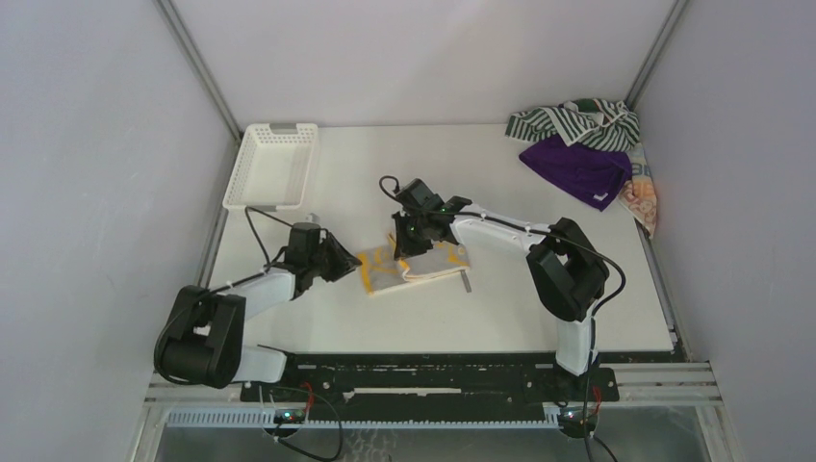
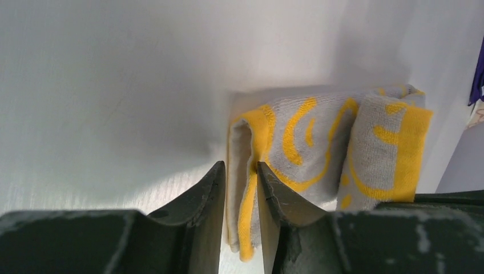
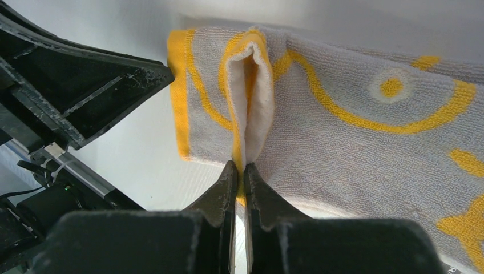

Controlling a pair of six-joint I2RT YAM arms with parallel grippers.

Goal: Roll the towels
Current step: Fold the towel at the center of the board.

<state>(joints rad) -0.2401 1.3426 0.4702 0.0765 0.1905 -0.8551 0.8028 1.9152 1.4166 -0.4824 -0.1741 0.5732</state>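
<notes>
A yellow-and-white towel (image 1: 414,268) lies folded mid-table. My left gripper (image 1: 354,265) is at its left end; in the left wrist view its jaws (image 2: 241,165) stand narrow with the towel's (image 2: 308,137) folded edge between them. My right gripper (image 1: 409,245) comes in from the right side. In the right wrist view it (image 3: 240,165) is shut on a raised fold of the towel (image 3: 354,142). At the far right corner lie a green-and-white striped towel (image 1: 573,123), a purple towel (image 1: 577,168) and an orange/beige one (image 1: 643,197).
A white lattice basket (image 1: 272,166) stands at the far left of the table. Grey walls close in the table on three sides. The left gripper's dark body (image 3: 85,97) fills the upper left of the right wrist view.
</notes>
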